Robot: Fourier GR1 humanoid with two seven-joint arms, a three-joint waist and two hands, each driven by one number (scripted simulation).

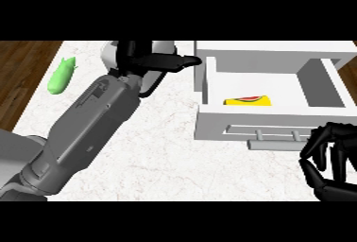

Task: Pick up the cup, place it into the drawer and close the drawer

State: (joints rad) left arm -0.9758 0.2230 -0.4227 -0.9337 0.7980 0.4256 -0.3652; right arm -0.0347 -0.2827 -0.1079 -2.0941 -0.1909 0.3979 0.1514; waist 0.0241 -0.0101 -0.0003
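A white cup sits at the counter's far middle, mostly hidden by my left hand, whose fingers and thumb curl round it. Its thumb points right toward the drawer. The white drawer stands pulled open just right of the cup. Inside lies a yellow object with a red and green mark. The drawer's front carries a grey bar handle. My right hand shows at the lower right, just below and right of that handle, fingers loosely arched and holding nothing.
A green elongated object lies on the marble counter at the far left, near the counter's left edge and the wooden floor. My left forearm crosses the counter diagonally.
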